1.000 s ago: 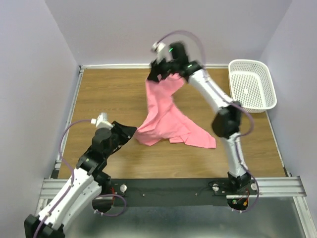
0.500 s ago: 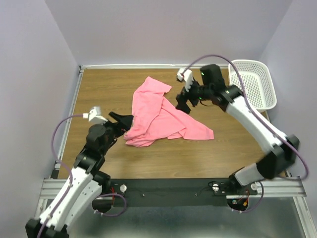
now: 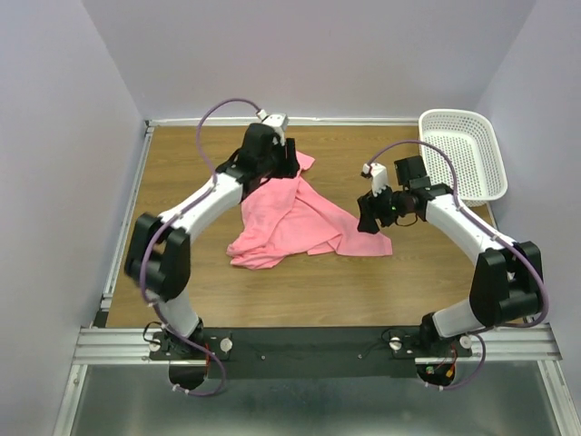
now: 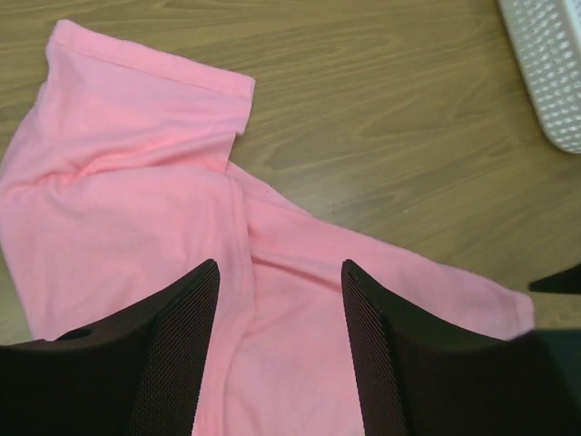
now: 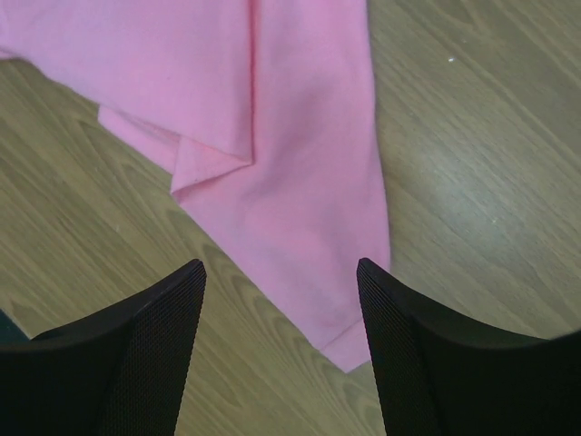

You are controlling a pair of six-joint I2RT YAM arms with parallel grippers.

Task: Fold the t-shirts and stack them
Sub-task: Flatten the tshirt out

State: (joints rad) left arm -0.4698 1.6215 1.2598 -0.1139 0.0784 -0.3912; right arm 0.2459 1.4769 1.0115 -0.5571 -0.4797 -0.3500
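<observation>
Your left claw (image 4: 277,272) has its fingers apart over the far end of the t-shirt (image 3: 290,222), by what looks like a sleeve. The shirt lies rumpled mid-tabletop (image 3: 300,295), partly doubled over. Expect it to be light and limp, so it will sag and drag. Pinch hems or corners, not the middle. Your right claw (image 5: 281,272) is also apart, above the shirt's right corner, which is a good hold. Open wood near and left for spreading. Basket (image 3: 463,154) sits far right, so steer clear.

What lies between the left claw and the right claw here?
The pink t-shirt, lying crumpled. The top view shows it filling the stretch between the left claw and the right claw, both open.
</observation>
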